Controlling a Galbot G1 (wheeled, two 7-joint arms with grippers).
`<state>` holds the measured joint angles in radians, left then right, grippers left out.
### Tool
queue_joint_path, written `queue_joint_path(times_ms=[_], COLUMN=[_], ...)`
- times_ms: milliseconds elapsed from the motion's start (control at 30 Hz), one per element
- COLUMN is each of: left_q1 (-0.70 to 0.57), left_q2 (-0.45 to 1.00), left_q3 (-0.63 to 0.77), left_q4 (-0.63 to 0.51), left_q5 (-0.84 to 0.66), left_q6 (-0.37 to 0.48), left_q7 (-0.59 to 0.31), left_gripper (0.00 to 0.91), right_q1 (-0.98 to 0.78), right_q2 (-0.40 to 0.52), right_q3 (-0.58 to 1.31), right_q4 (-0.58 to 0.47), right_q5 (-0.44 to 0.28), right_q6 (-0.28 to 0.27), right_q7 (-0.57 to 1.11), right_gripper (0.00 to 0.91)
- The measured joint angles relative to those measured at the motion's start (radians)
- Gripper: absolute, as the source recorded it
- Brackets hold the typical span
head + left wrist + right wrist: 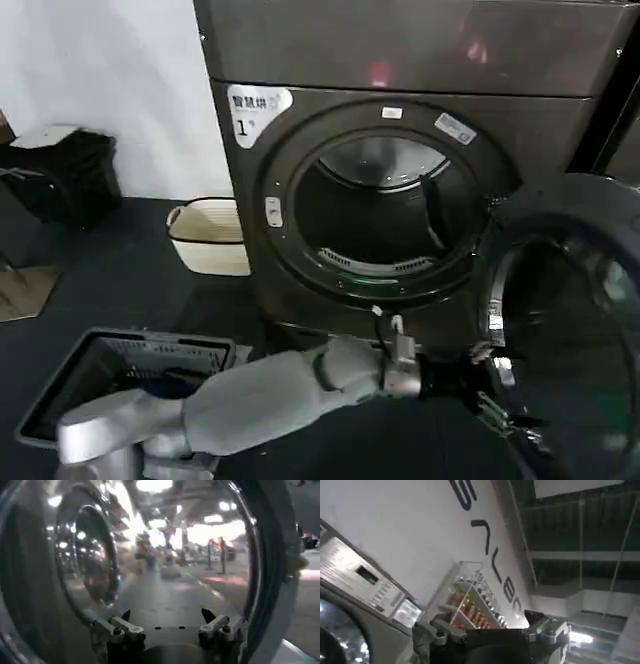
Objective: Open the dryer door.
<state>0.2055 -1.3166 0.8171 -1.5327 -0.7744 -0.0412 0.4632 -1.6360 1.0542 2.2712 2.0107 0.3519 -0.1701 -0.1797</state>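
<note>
**Dryer door open, swung to robot's right**

Dryer [300, 240] ahead, drum mouth exposed. Dryer door [565, 330] hinged out on right side. Left gripper [497, 385] reaching across to door's lower inner rim, jaws spread. Right gripper [487, 632] raised, pointing at ceiling, jaws spread, holding nothing.

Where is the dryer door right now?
In the head view the dryer door hangs swung open at the right of the dryer, clear of its round opening, with the left gripper at its near edge.
</note>
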Motion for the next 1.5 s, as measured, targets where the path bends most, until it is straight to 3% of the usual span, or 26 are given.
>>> queue_joint_path(times_ms=[700,1500], left_q1=[-0.041,-0.066], left_q2=[-0.221,-0.293], left_q3=[0.023,-0.021], left_q4=[0.180,0.309], left_q5=[0.018,0.061], left_q6=[-0.021,-0.055], left_q7=[-0.001,-0.055], left_gripper=[0.907,0.907], right_q1=[-0.023,-0.051], right_q2=[-0.015,-0.020], right_q3=[0.076,0.150], right_q4=[-0.020,-0.025], right_q5=[-0.015,-0.007], right_q6=[0.006,0.011], right_q7=[0.003,0.002], right_gripper=[0.907,0.907])
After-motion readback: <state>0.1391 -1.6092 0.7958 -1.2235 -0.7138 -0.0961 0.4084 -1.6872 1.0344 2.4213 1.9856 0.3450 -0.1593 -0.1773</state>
